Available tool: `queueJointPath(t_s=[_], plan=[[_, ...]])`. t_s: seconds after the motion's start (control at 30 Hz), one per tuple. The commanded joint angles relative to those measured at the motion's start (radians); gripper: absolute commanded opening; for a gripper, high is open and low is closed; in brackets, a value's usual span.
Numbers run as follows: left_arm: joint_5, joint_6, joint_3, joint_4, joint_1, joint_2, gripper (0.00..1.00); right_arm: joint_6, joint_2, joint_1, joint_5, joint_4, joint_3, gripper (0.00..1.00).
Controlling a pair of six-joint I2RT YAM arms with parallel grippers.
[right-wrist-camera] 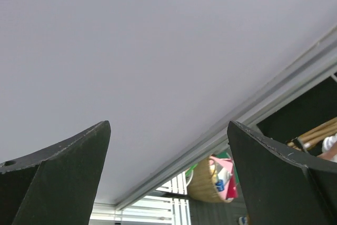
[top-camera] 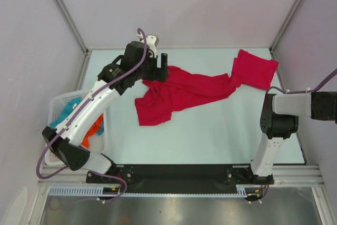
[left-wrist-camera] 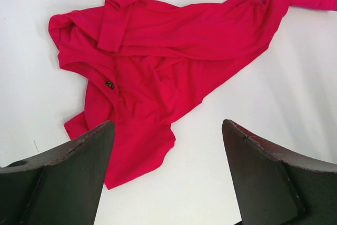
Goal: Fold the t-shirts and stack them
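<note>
The red t-shirt lies crumpled on the surface, trailing from the middle toward the far right corner. I cannot tell if that far bunch is a second one. My left fingers hang spread and empty over its left end. I'd come down on a single hem edge, not the bunched middle, pinch one layer and drag it flat. The right fingers are spread too, aimed at the wall, holding nothing.

white basket — teal cloth, orange cloth, pale table
</note>
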Motion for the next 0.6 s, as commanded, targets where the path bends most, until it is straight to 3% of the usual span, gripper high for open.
queueJointPath(t_s=[0.0,0.03,0.1,0.23,0.33,0.43,0.5,0.53,0.57], plan=[[-0.014,-0.016,0.042,0.005,-0.014,0.004,0.88,0.172,0.053,0.038,-0.092,0.121,0.006,1.0],[-0.015,-0.016,0.044,0.005,-0.014,0.006,0.88,0.242,0.064,0.038,-0.079,0.288,-0.004,1.0],[-0.017,-0.015,0.044,0.006,-0.016,0.009,0.88,0.353,0.084,0.037,-0.038,0.409,0.001,1.0],[-0.017,-0.016,0.047,0.006,-0.022,0.013,0.88,0.439,0.158,-0.047,0.039,0.418,0.103,1.0],[-0.018,-0.018,0.053,0.006,-0.028,0.016,0.88,0.462,0.139,-0.151,0.184,0.418,0.088,1.0],[-0.021,-0.016,0.061,0.005,-0.033,0.019,0.88,0.383,0.046,-0.235,0.414,0.324,-0.01,1.0],[-0.021,-0.021,0.068,0.005,-0.037,0.024,0.88,0.293,-0.051,-0.233,0.688,0.129,-0.081,1.0],[-0.023,-0.026,0.071,0.006,-0.04,0.025,0.88,0.257,-0.092,-0.221,0.896,0.099,-0.118,1.0],[-0.023,-0.027,0.074,0.006,-0.043,0.029,0.88,0.248,-0.127,-0.206,1.006,0.06,-0.15,1.0]])
